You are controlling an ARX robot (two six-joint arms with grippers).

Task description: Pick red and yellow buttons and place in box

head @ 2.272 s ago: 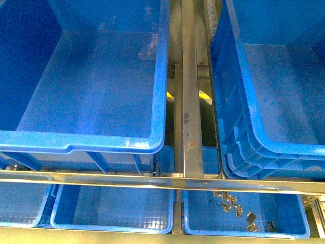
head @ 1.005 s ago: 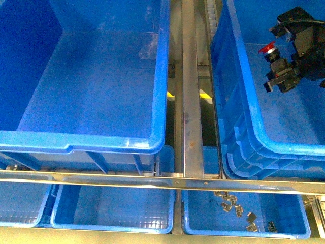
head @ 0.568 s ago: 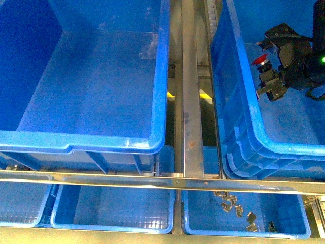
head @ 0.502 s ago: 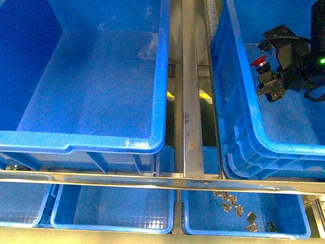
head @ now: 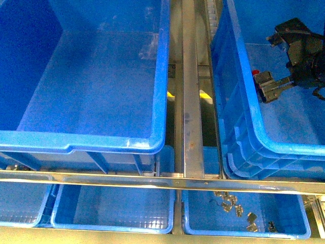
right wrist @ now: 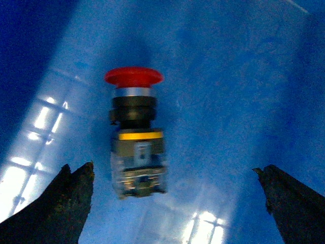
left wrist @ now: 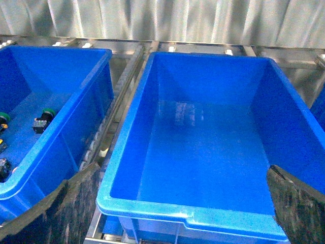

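Pincer (right wrist: 170,173) on my right arm has let go: red mushroom-capped push-button switch (right wrist: 136,137) now free.
Half a second back I had it clamped; now the pincer gapes wide, touching nothing, and the switch is inside the deep blue plastic box (head: 294,148), near its side wall. One button delivered, I judge; more to fetch.

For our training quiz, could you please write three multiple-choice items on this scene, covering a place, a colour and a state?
1. Where is the button? A small tray; B large bin on the right; C large bin on the left.
2. Its cap colour? A green; B red; C yellow.
3. The right gripper is: A open; B shut on the button; C out of view.
B, that bin's blue wall surrounds it; B, the cap is plainly red; A, both fingers stand clear of it.
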